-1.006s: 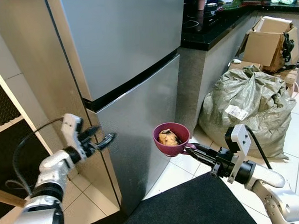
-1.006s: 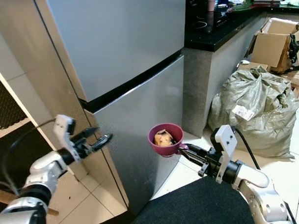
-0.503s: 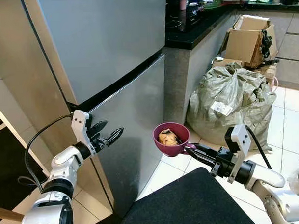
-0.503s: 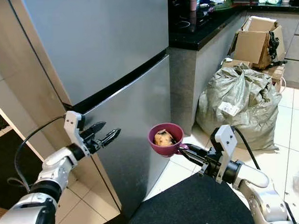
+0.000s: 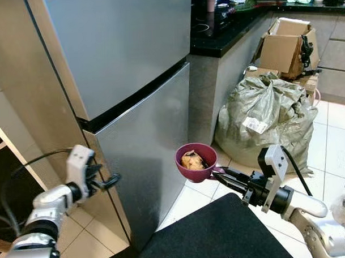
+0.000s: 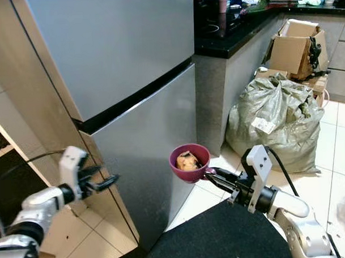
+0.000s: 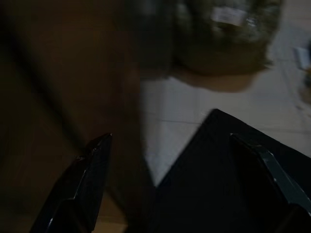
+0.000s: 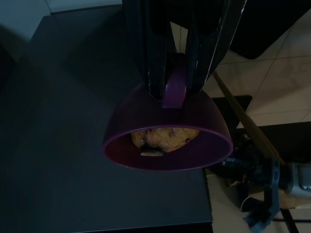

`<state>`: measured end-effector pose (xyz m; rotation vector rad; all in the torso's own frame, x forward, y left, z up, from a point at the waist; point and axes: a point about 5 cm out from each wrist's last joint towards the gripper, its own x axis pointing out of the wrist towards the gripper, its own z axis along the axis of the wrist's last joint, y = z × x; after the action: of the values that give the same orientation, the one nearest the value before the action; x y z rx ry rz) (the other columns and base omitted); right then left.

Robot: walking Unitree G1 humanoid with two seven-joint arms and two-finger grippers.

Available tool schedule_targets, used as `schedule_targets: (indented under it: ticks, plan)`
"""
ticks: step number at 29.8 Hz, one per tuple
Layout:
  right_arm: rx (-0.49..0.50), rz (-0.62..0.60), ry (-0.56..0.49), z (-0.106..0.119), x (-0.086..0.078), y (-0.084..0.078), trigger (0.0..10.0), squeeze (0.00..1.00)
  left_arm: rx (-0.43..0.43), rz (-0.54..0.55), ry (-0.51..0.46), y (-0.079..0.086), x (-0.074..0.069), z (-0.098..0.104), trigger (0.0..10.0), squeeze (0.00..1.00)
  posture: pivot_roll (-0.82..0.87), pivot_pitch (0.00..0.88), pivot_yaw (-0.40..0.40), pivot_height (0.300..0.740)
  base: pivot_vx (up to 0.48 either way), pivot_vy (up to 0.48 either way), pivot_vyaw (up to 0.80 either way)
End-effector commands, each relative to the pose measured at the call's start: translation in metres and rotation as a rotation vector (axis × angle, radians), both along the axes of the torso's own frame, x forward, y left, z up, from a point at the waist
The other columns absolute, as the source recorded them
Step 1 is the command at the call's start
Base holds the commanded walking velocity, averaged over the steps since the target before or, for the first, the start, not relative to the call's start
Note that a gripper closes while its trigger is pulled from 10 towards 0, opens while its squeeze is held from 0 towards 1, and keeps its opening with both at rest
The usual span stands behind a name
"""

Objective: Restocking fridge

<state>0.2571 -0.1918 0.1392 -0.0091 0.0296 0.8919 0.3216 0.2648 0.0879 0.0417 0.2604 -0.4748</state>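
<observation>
While the fridge (image 5: 131,79) stands with both doors closed, the right pincer (image 5: 222,173) is clamped on the small handle of a maroon bowl (image 5: 196,161), holding it up in the air in front of the lower door (image 5: 151,158). Inside the bowl lies a browned piece of food (image 5: 193,159), resting toward the wall away from the pincer. From the right wrist view the two black fingers (image 8: 146,53) press on either side of the handle, with the bowl's open rim tipped toward the camera.

Off to the other side, the left pincer (image 5: 105,180) hangs at the outer edge of the lower door, just beside the fridge's tan side panel (image 5: 41,94), its fingers spread apart and gripping nothing. The left wrist view is dim and blurred; its fingertips (image 7: 99,145) stand wide, with pale floor tiles (image 7: 180,107) and a dark mat (image 7: 233,170) beyond them.

Beyond the right pincer, a bulging grey-green sack (image 5: 268,117) sits on the tiled floor against a dark worktop (image 5: 226,33), and an open cardboard box (image 5: 288,45) stands behind the sack.
</observation>
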Motion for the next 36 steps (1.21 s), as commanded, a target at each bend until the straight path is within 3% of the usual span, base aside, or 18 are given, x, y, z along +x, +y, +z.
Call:
schedule_targets:
  ticks: [1, 6, 14, 18, 25, 29, 33, 34, 36]
  plan:
    - [0.006, 0.033, -0.025, 0.006, 0.000, 0.006, 10.0, 0.00, 0.017, 0.058, -0.029, 0.015, 0.000, 0.009, 10.0, 0.00, -0.14, 0.000, 0.026, 0.740, 0.000, 0.000, 0.00]
    - [0.008, 0.051, -0.026, 0.006, 0.001, 0.010, 10.0, 0.00, -0.005, 0.144, -0.101, 0.026, 0.005, 0.023, 10.0, 0.00, -0.14, 0.000, 0.027, 0.740, 0.000, 0.000, 0.00]
    - [0.011, 0.080, -0.026, 0.006, 0.001, 0.018, 10.0, 0.00, -0.055, 0.197, -0.181, 0.028, 0.012, 0.037, 10.0, 0.00, -0.14, 0.011, 0.028, 0.740, 0.000, 0.000, 0.00]
    - [0.014, 0.108, -0.029, 0.009, 0.002, 0.025, 10.0, 0.00, -0.100, 0.152, -0.194, 0.016, 0.023, 0.047, 10.0, 0.00, -0.14, 0.050, 0.015, 0.740, 0.000, 0.000, 0.00]
    - [0.014, 0.133, -0.026, 0.012, 0.000, 0.029, 10.0, 0.00, -0.103, 0.139, -0.216, 0.011, 0.032, 0.059, 10.0, 0.00, -0.14, 0.080, 0.010, 0.740, 0.000, 0.000, 0.00]
    - [0.016, 0.140, -0.021, 0.011, -0.001, 0.031, 10.0, 0.00, -0.134, 0.078, -0.230, 0.003, 0.034, 0.064, 10.0, 0.00, -0.14, 0.091, 0.014, 0.740, 0.000, 0.000, 0.00]
    - [0.020, 0.139, -0.020, 0.010, -0.001, 0.033, 10.0, 0.00, -0.184, -0.056, -0.234, -0.012, 0.034, 0.063, 10.0, 0.00, -0.14, 0.087, 0.021, 0.740, 0.000, 0.000, 0.00]
    - [0.023, 0.137, -0.022, 0.011, 0.001, 0.034, 10.0, 0.00, -0.198, -0.134, -0.219, -0.021, 0.033, 0.061, 10.0, 0.00, -0.13, 0.081, 0.025, 0.740, 0.000, 0.000, 0.00]
    - [0.024, 0.136, -0.023, 0.011, 0.002, 0.034, 10.0, 0.00, -0.199, -0.159, -0.213, -0.024, 0.033, 0.060, 10.0, 0.00, -0.13, 0.081, 0.025, 0.740, 0.000, 0.000, 0.00]
